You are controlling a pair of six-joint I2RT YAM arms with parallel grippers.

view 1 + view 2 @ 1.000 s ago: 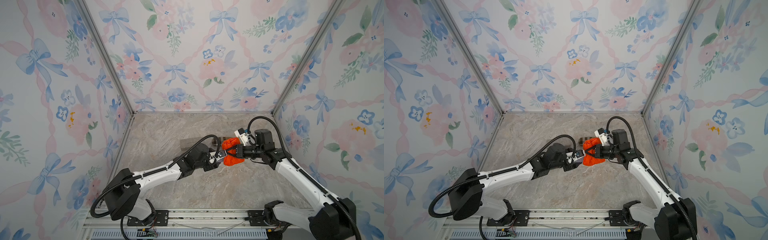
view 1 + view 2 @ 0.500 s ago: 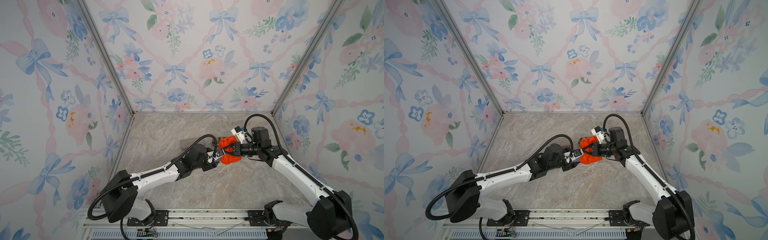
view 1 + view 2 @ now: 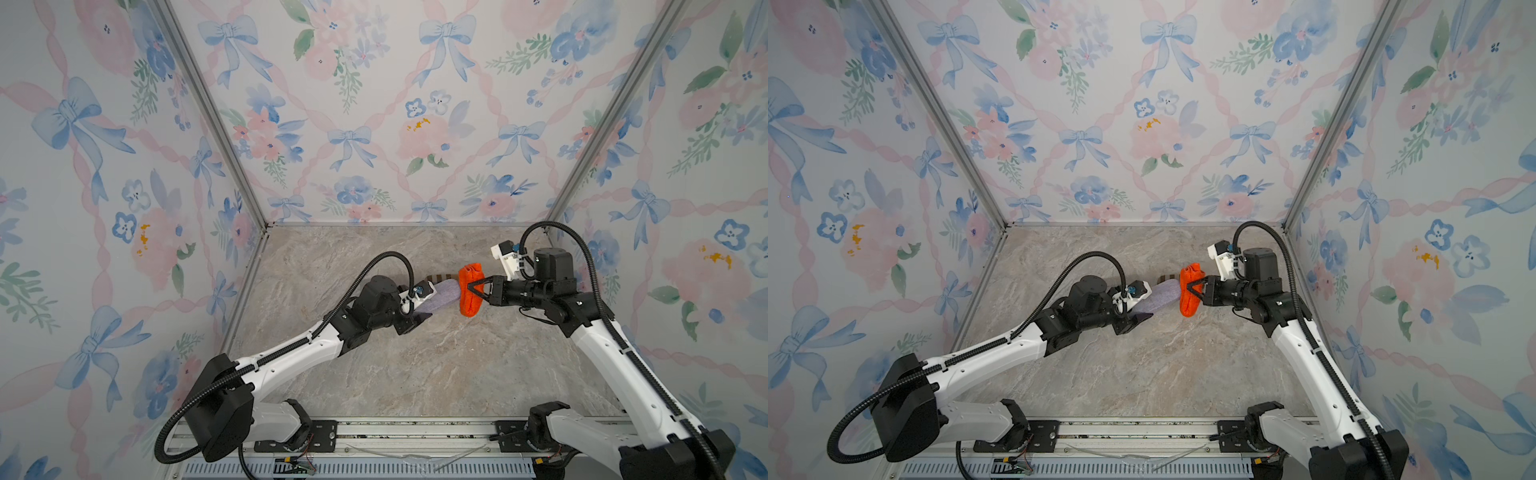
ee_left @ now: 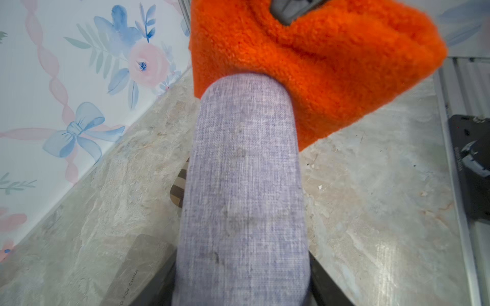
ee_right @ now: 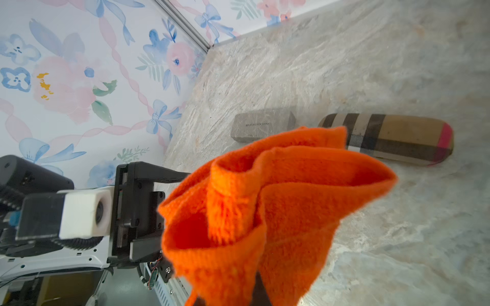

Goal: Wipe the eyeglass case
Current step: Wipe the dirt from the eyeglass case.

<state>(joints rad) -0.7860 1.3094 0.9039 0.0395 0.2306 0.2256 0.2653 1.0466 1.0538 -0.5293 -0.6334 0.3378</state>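
The eyeglass case (image 3: 441,296) (image 3: 1160,297) is a long lavender fabric case, held off the table. My left gripper (image 3: 419,309) (image 4: 242,287) is shut on its near end, a dark finger (image 4: 327,287) on each side. An orange cloth (image 3: 471,291) (image 3: 1190,291) (image 4: 318,66) is folded over the case's far tip and touches it. My right gripper (image 3: 471,286) (image 3: 1190,286) is shut on the cloth. In the right wrist view the cloth (image 5: 278,212) hides the case and most of my right gripper (image 5: 256,291).
A plaid eyeglass case (image 5: 392,140) (image 3: 442,277) (image 4: 178,186) lies on the marble table just behind the held case. A grey rectangular box (image 5: 262,127) lies beside it. Flowered walls close in three sides; a metal rail (image 3: 374,432) runs along the front.
The orange cloth has slid along the lavender case out to its far tip, baring more of the case. My left arm has drawn back a little to the left.
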